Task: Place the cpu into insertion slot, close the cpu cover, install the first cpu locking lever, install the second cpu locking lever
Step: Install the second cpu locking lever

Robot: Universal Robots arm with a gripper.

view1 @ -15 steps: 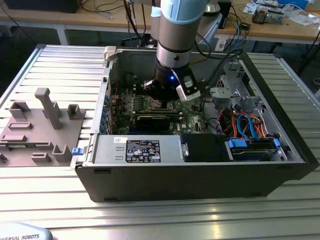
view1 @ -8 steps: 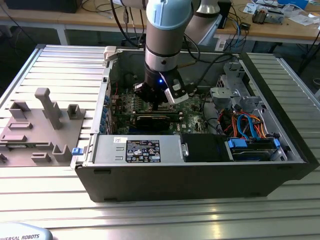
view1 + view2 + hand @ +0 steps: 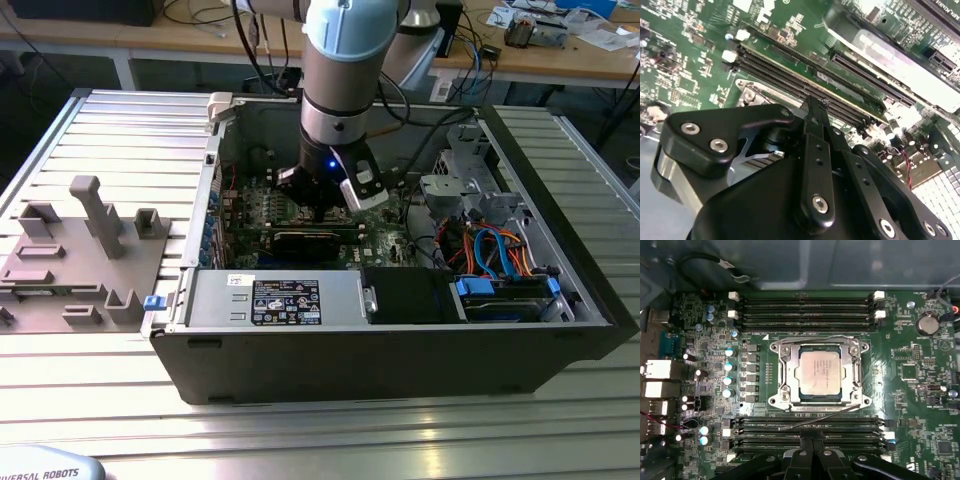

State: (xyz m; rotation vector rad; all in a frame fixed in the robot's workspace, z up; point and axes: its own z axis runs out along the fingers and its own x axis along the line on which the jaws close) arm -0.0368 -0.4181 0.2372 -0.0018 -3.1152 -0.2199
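Hovering over the green circuit board (image 3: 910,390), the black tool (image 3: 809,447) has its fingers pinched together, gripping nothing; the silvery square cpu (image 3: 821,374) sits in its socket under the closed metal cover frame (image 3: 785,371), just beyond the tips, a thin wire locking lever (image 3: 827,420) slanting between

An open desktop computer case (image 3: 300,370) lies on its side on a ribbed metal table (image 3: 90,400). Inside, a labelled power supply (image 3: 270,300) sits along the near wall, with a drive bay (image 3: 505,298) and blue and orange cables (image 3: 492,245) toward the exterior view's right. A grey fixture plate (image 3: 75,265) with upright blocks rests at the exterior view's left. The first wrist view shows black memory slots (image 3: 807,307), a coin cell battery (image 3: 926,324) and rows of capacitors (image 3: 729,366).
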